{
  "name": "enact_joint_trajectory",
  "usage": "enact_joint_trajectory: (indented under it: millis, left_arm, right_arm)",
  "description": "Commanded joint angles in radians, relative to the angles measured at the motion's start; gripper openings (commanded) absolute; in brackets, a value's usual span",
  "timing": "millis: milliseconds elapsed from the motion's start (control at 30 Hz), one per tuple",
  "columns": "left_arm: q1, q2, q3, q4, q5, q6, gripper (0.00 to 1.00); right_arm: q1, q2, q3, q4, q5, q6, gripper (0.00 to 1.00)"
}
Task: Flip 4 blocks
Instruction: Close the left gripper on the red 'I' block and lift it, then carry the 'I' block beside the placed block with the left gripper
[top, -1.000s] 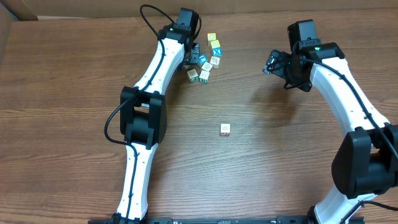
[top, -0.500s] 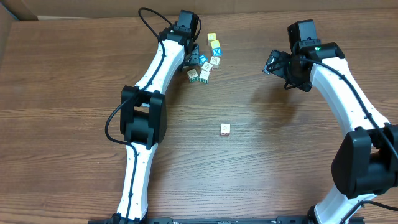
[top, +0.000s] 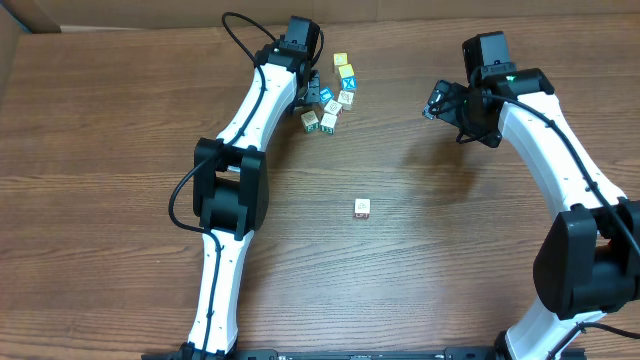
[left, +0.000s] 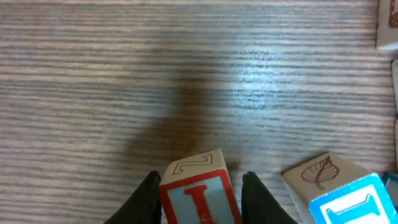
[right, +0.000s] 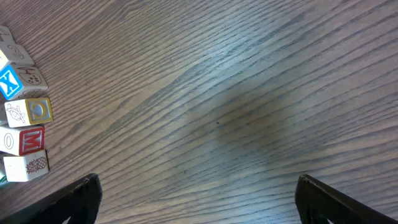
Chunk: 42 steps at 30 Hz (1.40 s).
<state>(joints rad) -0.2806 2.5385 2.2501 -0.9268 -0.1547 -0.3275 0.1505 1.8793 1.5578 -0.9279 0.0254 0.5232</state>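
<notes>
One red-lettered block (left: 198, 200) sits pinched in the left gripper (left: 200, 186); the right gripper (right: 198, 202) is spread.

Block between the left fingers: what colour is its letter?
The block has a red letter and border; left wrist view.

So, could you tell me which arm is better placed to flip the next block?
Left. The left gripper brackets a red-lettered block beside the cluster, fingers close on both sides; the right gripper hangs open over bare table, apart from it.
</notes>
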Motion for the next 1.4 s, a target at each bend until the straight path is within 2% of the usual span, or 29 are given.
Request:
enact_joint_trajectory:
  millis: [0, 200, 400, 533, 633, 700, 967, 1133, 1267, 1367]
  left_arm:
    - [0.006, -0.084, 0.025, -0.029, -0.01, -0.01, 0.24]
    - [0.003, -0.284, 0.025, -0.17, -0.008, -0.027, 0.23]
    - [0.001, -0.447, 0.025, -0.428, 0.045, -0.074, 0.25]
    - [-0.008, -0.47, 0.025, -0.596, 0.048, -0.109, 0.24]
    - [-0.024, -0.466, 0.004, -0.69, 0.051, -0.122, 0.11]
    - [-0.041, -0.466, -0.015, -0.724, 0.051, -0.122, 0.1]
    - [-0.159, -0.492, -0.072, -0.763, 0.051, -0.122, 0.12]
    - [-0.222, -0.559, -0.179, -0.76, 0.038, -0.154, 0.12]
    - [-0.251, -0.656, -0.331, -0.69, 0.032, -0.192, 0.11]
    - [-0.261, -0.755, -0.491, -0.565, 0.056, -0.224, 0.11]
  right_arm:
    - [-0.001, -0.003, 0.014, 0.002, -0.001, -0.004, 1.0]
    - [-0.001, -0.003, 0.014, 0.002, -0.001, -0.004, 1.0]
    - [-0.001, -0.003, 0.014, 0.002, -0.001, -0.004, 1.0]
    - [-0.001, -0.003, 0.014, 0.002, -0.001, -0.004, 1.0]
    - [-0.001, -0.003, 0.014, 0.002, -0.001, -0.004, 1.0]
    - [-0.001, -0.003, 0.014, 0.002, -0.001, -0.004, 1.0]
    - [-0.001, -0.003, 0.014, 0.002, -0.001, -0.004, 1.0]
    - [-0.001, -0.003, 0.014, 0.002, -0.001, -0.004, 1.0]
    - [-0.001, -0.003, 0.014, 0.002, -0.001, -0.004, 1.0]
    - [-0.001, -0.003, 0.014, 0.002, -0.001, -0.004, 1.0]
